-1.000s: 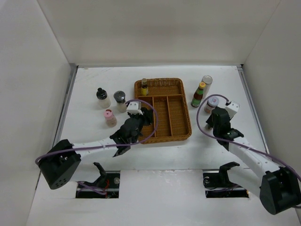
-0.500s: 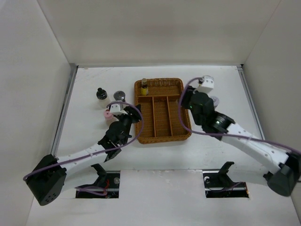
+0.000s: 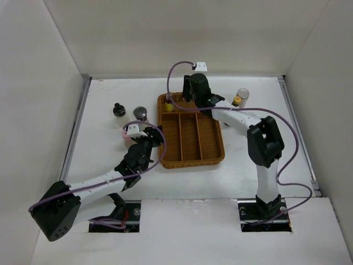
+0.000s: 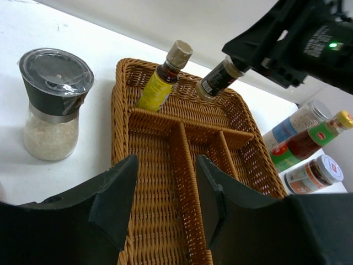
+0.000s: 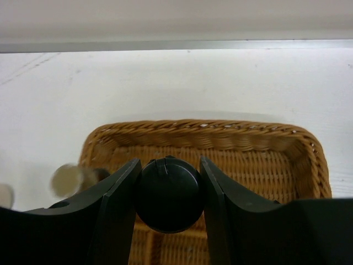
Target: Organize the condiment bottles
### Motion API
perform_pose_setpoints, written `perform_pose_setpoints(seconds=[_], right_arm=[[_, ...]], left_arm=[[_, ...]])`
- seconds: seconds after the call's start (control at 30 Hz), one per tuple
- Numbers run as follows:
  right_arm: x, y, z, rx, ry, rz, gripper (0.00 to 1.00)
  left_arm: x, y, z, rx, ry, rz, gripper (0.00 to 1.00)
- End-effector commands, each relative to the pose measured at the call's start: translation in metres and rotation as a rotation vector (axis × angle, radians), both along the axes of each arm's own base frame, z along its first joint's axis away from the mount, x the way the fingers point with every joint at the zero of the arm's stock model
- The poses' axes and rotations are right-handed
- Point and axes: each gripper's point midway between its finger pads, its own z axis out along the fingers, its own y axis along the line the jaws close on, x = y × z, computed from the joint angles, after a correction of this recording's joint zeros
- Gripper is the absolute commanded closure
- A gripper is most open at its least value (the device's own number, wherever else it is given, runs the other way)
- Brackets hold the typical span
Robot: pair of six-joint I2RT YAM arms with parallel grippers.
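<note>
My right gripper (image 3: 192,97) is shut on a small dark bottle (image 4: 219,78) by its black cap (image 5: 167,194). It holds the bottle tilted over the back compartment of the wicker tray (image 3: 215,157). A yellow-labelled bottle (image 3: 169,102) leans in that compartment's left corner. My left gripper (image 3: 155,134) is open and empty at the tray's left rim (image 4: 117,105). A grinder jar (image 4: 54,105), a black-capped white bottle (image 3: 118,110) and a partly hidden pink-lidded bottle (image 3: 124,132) stand left of the tray. A tall white cylinder (image 3: 241,95) and a green yellow-capped bottle (image 4: 309,141) stand to its right.
A silver-lidded jar (image 4: 312,174) stands right of the tray in the left wrist view. The tray's three long front compartments (image 3: 190,135) hold nothing. White walls close the table at the back and sides. My right arm (image 3: 263,141) stretches along the tray's right side.
My right arm has swung from the tray's right side to over its back compartment, carrying the small dark bottle. My left gripper has moved a little to the left.
</note>
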Motion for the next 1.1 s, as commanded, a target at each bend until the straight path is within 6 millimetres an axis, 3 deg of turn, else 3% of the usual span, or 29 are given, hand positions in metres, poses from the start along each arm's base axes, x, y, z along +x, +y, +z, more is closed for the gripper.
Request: perform_pose_setpoints(seconds=[0.0,0.2,0.6,0.7,0.93,1.07], right_arm=[[0.017,0.008,0.036,0.045,-0.068,0.037,0.70],[0.024,0.006,-0.009,-0.004,0.041,0.039,0.67],[0.013,0.005,-0.068,-0.041,0.177,0.034,0.62],[0.012,0.005,-0.073,-0.046,0.187,0.033,0.57],[0.006,0.001,-0.072,-0.046,0.179,0.026,0.31],[0.000,-0.001,-0.036,0.001,0.112,0.029,0.21]], left_arm=[[-0.001,-0.002,0.013,-0.061,-0.042,-0.006,0.55],[0.001,-0.005,0.009,-0.053,-0.033,-0.010,0.55],[0.000,-0.010,0.010,-0.062,-0.035,-0.035,0.55],[-0.001,-0.010,0.011,-0.064,-0.037,-0.035,0.55],[-0.001,-0.011,0.010,-0.062,-0.035,-0.038,0.55],[-0.001,-0.012,0.010,-0.061,-0.034,-0.040,0.56]])
